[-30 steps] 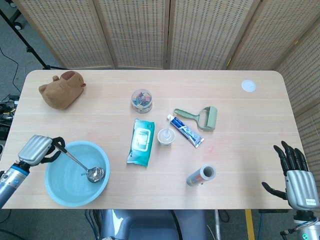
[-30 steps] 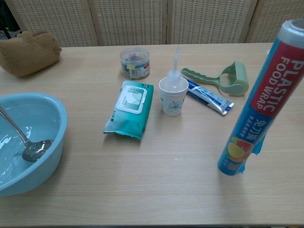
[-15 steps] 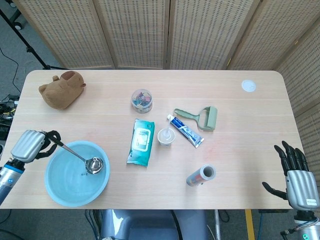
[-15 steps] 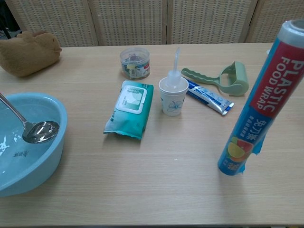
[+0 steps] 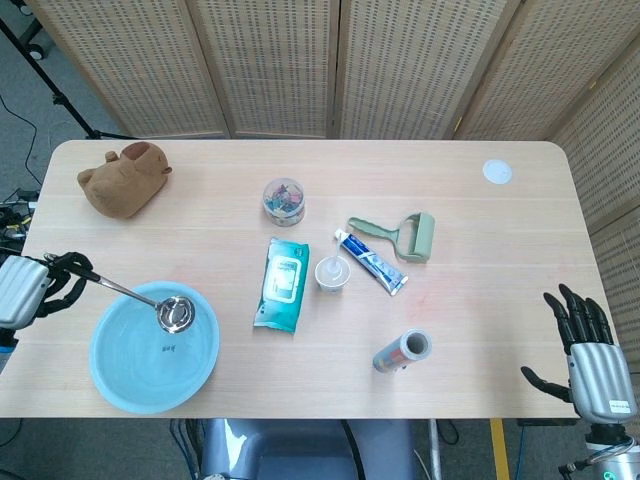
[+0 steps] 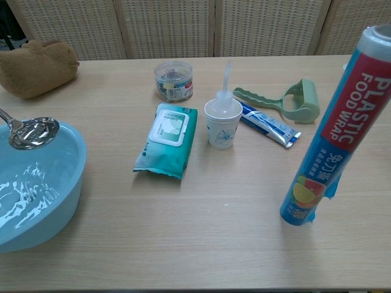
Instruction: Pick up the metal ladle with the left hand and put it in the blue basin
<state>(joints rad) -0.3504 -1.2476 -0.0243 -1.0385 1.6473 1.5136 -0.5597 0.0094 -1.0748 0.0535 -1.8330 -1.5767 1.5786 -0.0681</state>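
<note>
My left hand (image 5: 30, 288) sits at the table's left edge and grips the end of the metal ladle's handle. The metal ladle (image 5: 176, 312) hangs above the blue basin (image 5: 130, 375), its bowl over the basin's far side. In the chest view the ladle's bowl (image 6: 33, 133) floats above the blue basin's rim (image 6: 78, 160), and the left hand is out of frame. My right hand (image 5: 590, 355) is off the table's near right corner, fingers spread, holding nothing.
A brown plush toy (image 5: 122, 178) lies at the far left. Mid-table are a teal wipes pack (image 5: 281, 283), a paper cup (image 5: 333, 272), a clip jar (image 5: 285, 200), a toothpaste tube (image 5: 370, 262), a green roller (image 5: 400, 235) and a food-wrap roll (image 5: 402, 351).
The ladle's bowl has risen from the basin's bottom to above its rim. My left hand has risen with the handle. The right hand has barely moved.
</note>
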